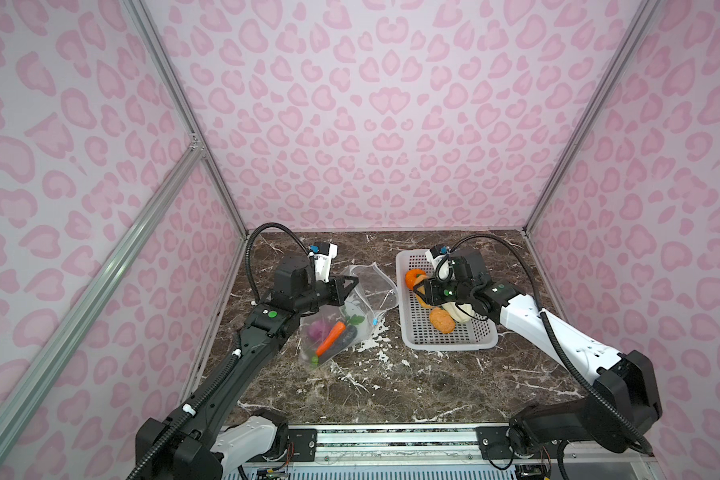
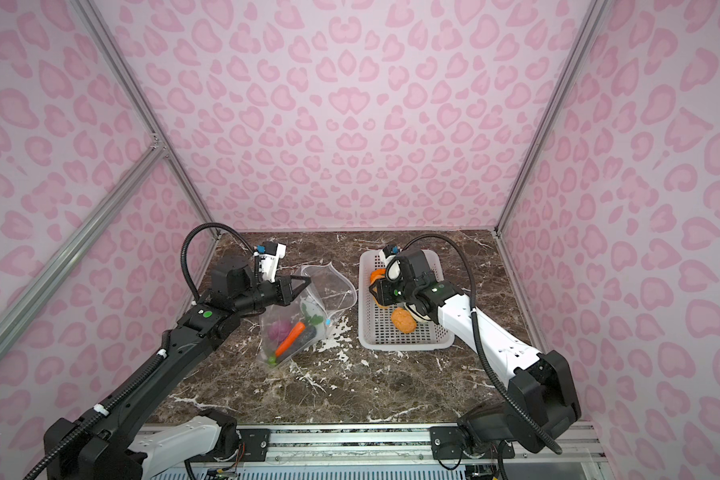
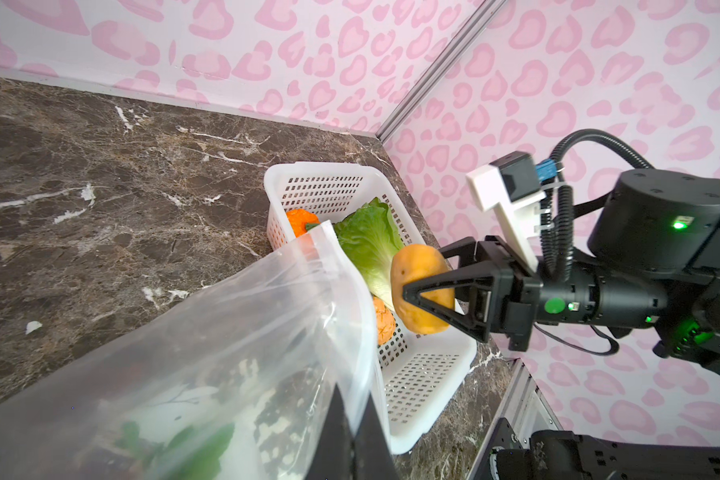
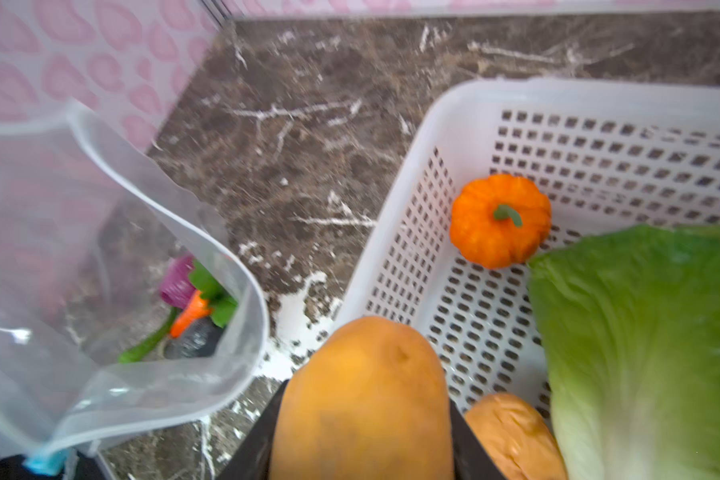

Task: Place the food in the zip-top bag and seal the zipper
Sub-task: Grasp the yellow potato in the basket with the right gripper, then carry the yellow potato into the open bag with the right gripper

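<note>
Between the right gripper's (image 3: 422, 286) fingers a yellow piece (image 3: 416, 266) is clamped, raised over the basket (image 3: 308, 168) at the side facing the bag (image 3: 225, 332). Below and beyond that gripper, inside the basket, lie the pumpkin (image 4: 500, 220), the cabbage (image 4: 641, 332) and a bumpy orange piece (image 4: 512, 432), with the cabbage touching the pumpkin. Across from it, the left gripper (image 1: 347, 287) is pinched tight on the bag's rim and holds the mouth up, gaping toward the basket. Below the left gripper, at the bag's low end on the table (image 1: 391, 386), rest a carrot (image 1: 331, 337), a purple piece (image 1: 319, 330) and a dark piece (image 1: 348, 334). The blue slider (image 4: 44, 461) sits at one end of the open mouth.
</note>
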Tool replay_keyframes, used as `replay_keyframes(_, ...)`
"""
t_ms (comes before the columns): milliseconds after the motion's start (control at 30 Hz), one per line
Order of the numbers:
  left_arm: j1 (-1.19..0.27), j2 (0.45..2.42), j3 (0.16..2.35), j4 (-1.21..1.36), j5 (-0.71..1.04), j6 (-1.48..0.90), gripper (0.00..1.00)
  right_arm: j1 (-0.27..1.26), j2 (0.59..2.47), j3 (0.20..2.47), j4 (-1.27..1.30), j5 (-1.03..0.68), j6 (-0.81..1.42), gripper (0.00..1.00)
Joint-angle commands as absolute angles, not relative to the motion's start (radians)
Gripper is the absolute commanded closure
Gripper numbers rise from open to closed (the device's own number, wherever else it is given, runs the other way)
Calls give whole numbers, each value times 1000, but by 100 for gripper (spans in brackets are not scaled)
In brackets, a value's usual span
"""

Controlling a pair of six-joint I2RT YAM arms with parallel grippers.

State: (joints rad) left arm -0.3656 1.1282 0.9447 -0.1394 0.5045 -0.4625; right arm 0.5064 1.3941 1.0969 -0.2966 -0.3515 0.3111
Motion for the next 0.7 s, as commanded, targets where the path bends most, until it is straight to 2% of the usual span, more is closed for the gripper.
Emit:
replay_keyframes(0, -365, 1130, 942, -112, 508, -459, 98, 539, 1383, 1081, -61, -451, 402, 55)
replay_keyframes(233, -365, 1138, 943, -110, 524, -465, 98, 664, 1439, 1090, 111, -403, 338, 56)
replay_keyframes(667, -368, 1131, 945, -107, 545, -472, 98, 749, 1609, 1125, 154, -418, 282, 56)
